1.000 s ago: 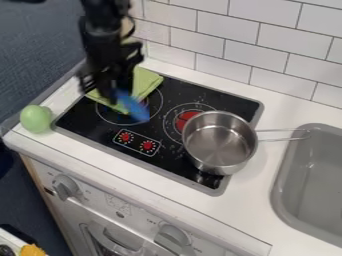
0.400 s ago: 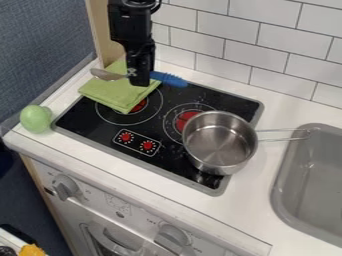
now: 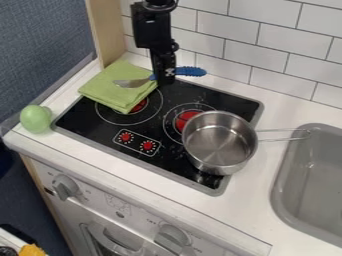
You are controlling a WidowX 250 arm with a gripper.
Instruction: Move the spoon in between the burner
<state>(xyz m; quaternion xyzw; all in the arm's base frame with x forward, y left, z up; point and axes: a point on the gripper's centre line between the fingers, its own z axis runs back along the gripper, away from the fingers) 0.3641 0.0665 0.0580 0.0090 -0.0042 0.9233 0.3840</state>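
- The black arm (image 3: 152,32) enters from the top edge, left of the middle, its base out of view.
- A rounded joint (image 3: 157,5) sits at the top edge, with a thin dark cable (image 3: 176,5) curving beside it.
- The pincer (image 3: 165,82) hangs below, nearly upright, tips down and leaning slightly to the view's right.
- Its fingers (image 3: 161,65) are drawn together in one narrow column, with a small pale mark (image 3: 169,72) near the lower end.

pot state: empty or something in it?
Empty: the pot stands open without a lid, and its bare metal bottom shows.
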